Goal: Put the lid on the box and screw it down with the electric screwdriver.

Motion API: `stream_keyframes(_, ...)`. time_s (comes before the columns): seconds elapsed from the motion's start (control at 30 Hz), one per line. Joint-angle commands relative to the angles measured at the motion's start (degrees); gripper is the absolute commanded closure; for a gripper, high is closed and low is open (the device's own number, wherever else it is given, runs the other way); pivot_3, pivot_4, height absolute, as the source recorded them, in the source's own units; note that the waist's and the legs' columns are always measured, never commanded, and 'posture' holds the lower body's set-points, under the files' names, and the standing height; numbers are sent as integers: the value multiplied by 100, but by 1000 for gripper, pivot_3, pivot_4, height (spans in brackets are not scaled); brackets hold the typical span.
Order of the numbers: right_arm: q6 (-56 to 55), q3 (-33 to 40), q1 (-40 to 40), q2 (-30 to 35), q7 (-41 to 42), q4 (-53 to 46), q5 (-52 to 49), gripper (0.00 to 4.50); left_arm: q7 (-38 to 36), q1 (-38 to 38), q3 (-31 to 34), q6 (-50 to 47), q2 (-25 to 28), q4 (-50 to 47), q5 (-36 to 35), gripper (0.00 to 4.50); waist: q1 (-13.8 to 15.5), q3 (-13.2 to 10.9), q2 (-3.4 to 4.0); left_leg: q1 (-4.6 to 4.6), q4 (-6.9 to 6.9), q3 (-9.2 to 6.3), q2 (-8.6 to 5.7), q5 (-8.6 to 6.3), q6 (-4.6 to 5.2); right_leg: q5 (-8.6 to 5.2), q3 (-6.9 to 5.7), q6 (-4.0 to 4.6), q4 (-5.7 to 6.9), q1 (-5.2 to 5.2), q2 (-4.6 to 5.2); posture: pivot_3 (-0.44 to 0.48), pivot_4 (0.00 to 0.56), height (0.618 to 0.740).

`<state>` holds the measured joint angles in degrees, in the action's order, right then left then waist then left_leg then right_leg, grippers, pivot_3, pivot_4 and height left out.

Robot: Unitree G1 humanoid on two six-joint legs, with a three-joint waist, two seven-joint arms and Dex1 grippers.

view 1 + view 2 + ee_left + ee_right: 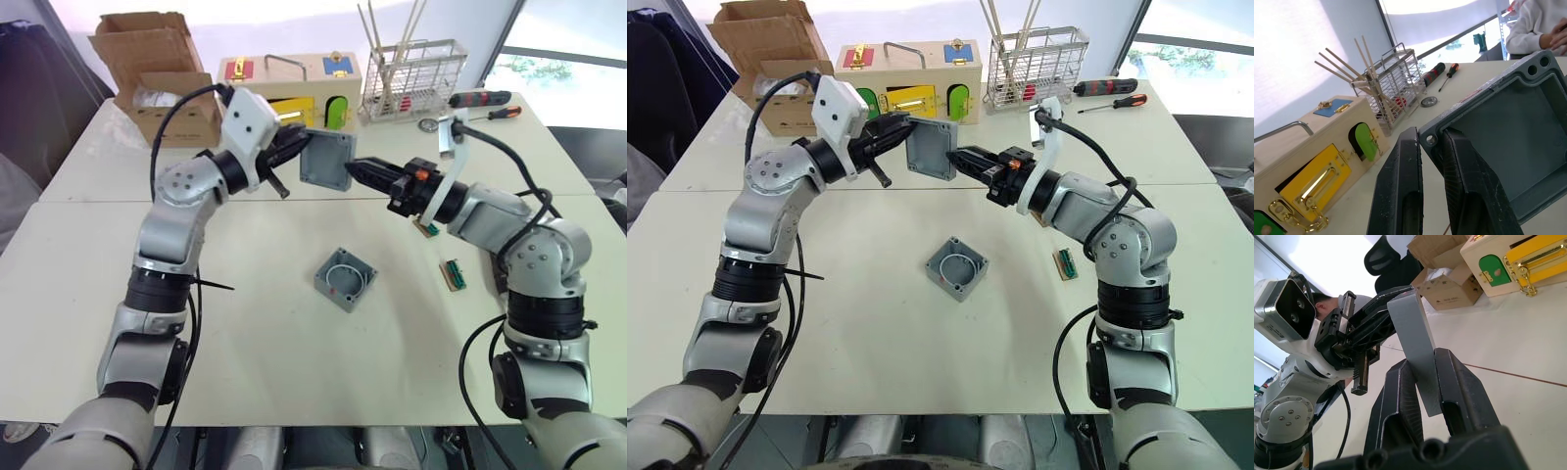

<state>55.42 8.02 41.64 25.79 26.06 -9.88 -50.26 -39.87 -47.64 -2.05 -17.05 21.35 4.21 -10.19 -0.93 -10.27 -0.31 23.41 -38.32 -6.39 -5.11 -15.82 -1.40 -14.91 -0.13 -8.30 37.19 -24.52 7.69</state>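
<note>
A: What are you working on?
B: A pale table (245,362), cluttered mostly along its far edge.

A: And the lid (326,160)?
B: Grey, square, raised rim. You hold it in the air, left gripper (294,147) clamped on one edge, right gripper (361,172) clamped on the opposite edge.

A: Room to move?
B: The open box (344,279) sits below on bare tabletop, well clear of every edge.
</note>
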Motion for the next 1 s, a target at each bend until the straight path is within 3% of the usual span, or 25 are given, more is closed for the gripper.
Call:
stream_keyframes(0.03,29,60,76,0,-25,-156,-18,4376,-109,-68,-3,135,45,-342,-103,4490,-1,0,0,0,0,0,0,0,0,0,0,0,0,0,0,0,150,734)
stream_keyframes(0.27,1,47,55,4,-43,-168,35,4376,-123,-52,-53,203,76,-319,-83,4490,0,0,0,0,0,0,0,0,0,0,0,0,0,0,0,0,150,734)
stream_keyframes(0.37,22,92,69,-29,-146,-145,37,3029,-147,-27,-75,278,98,-247,-49,4490,1,0,0,0,0,0,0,0,0,0,0,0,0,0,0,0,150,734)
stream_keyframes(0.87,96,39,19,-8,-137,-210,11,3029,-160,-14,-82,370,98,-183,-8,4490,-1,0,0,0,0,0,0,0,0,0,0,0,0,0,0,0,150,734)
stream_keyframes(0.97,107,17,27,-16,-132,-186,32,3797,-155,-15,-80,368,87,-192,-5,4490,-2,0,0,0,0,0,0,0,0,0,0,0,0,0,0,0,150,734)
stream_keyframes(1.0,108,11,26,-16,-125,-188,32,4282,-155,-14,-80,372,84,-195,-2,4490,-1,0,0,0,0,0,0,0,0,0,0,0,0,0,0,0,150,734)
